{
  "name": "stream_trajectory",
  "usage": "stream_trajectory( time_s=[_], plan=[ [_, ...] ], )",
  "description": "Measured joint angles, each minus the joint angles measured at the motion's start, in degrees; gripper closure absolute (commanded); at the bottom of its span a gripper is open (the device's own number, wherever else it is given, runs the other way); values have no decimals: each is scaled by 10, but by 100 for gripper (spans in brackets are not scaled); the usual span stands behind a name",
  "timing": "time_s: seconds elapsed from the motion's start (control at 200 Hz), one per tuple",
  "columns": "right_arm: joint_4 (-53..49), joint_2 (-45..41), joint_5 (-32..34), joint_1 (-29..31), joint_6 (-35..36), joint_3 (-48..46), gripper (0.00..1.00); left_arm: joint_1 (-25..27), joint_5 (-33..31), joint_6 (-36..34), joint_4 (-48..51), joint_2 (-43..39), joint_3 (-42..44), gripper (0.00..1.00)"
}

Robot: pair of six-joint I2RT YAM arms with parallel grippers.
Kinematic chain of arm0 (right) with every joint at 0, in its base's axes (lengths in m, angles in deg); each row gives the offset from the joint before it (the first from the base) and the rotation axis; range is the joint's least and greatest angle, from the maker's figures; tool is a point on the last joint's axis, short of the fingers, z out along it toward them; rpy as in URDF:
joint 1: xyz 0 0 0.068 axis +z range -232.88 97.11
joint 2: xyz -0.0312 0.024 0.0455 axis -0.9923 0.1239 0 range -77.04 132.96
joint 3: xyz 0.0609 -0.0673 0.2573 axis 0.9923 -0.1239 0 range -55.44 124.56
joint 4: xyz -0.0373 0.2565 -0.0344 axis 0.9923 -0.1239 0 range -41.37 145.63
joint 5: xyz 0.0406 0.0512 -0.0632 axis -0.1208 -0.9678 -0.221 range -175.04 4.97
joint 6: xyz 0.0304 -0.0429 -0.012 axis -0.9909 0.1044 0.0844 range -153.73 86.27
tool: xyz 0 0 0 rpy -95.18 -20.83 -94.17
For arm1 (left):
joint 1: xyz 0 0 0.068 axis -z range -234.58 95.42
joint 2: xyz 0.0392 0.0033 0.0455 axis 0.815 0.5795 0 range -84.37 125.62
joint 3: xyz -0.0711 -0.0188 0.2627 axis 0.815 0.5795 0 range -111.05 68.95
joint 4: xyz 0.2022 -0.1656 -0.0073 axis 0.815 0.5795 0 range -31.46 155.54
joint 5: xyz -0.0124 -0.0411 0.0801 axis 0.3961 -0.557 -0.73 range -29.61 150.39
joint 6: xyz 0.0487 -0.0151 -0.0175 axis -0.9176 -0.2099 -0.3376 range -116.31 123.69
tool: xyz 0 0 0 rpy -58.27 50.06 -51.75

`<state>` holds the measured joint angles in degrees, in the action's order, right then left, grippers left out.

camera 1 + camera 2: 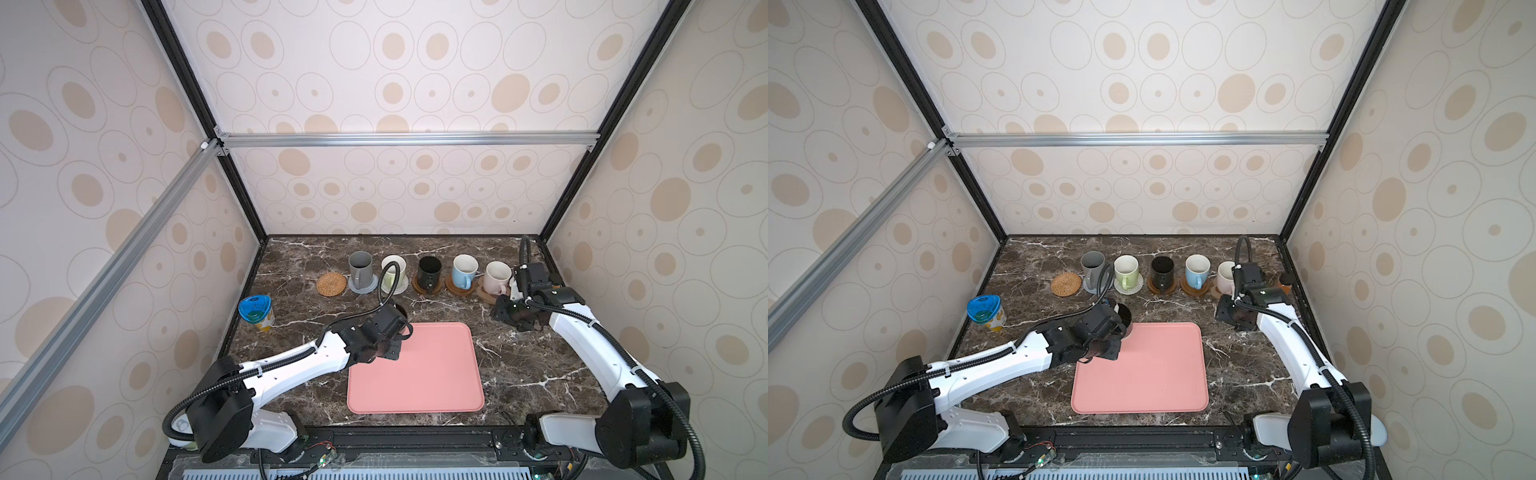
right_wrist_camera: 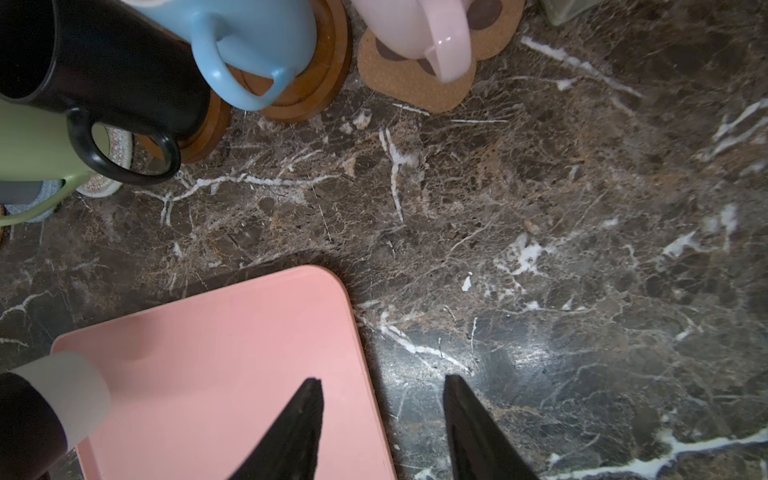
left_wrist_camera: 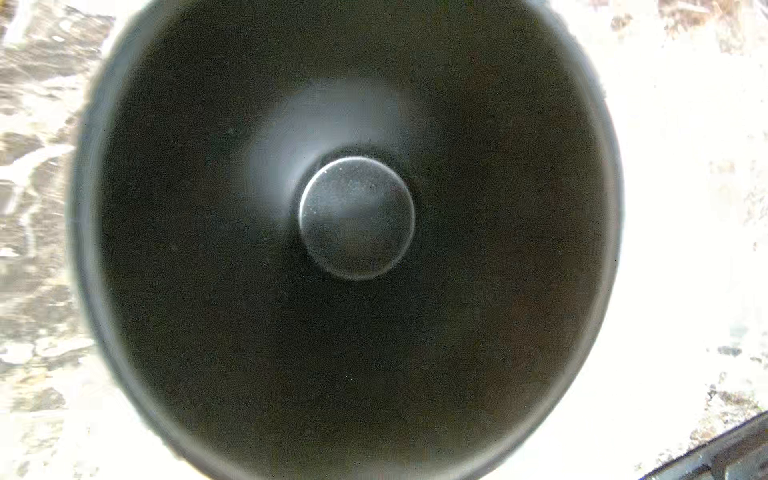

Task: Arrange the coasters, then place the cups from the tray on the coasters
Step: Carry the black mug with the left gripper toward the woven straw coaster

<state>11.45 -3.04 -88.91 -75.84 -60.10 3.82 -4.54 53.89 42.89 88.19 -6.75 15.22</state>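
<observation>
Nearest, the pink tray [image 1: 415, 374] lies bare on the counter [image 1: 540, 374], so every cup is off it. At its far left corner hangs the left tool [image 1: 1116, 332], pinched tight and, by the look of it, clamped on the black mug [image 3: 357, 216]. The left wrist view stares straight down into the mug's bowl, with marble all around it. Across the tray, the right tool [image 2: 382, 415] straddles the edge by the far right corner, jaws partly apart, nothing between them.

Farther back runs the row: grey mug [image 1: 360, 266], light green mug [image 1: 1126, 270], second black mug [image 1: 429, 270], light blue mug [image 1: 463, 270] and pale pink mug [image 1: 496, 276], each on a coaster. One seat is free, the rattan coaster [image 1: 331, 284] at the row's left end, just beside the grey mug. That looks like the target.

To do it well, the arm should carry the mug upright and come in from the near left so the grey mug isn't clipped. Then it should centre the base over the rattan, lower it flat, and only then let go.
</observation>
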Motion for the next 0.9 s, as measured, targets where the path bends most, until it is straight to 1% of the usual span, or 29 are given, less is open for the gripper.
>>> stream_trajectory(
  time_s=[0.565,0.9],
  plan=[
    [0,9,7,0,-2,6,49,-134,26,-52,3,-46,39,90],
    [0,10,7,0,-2,9,49,-221,41,-97,4,-56,40,90]
  ],
)
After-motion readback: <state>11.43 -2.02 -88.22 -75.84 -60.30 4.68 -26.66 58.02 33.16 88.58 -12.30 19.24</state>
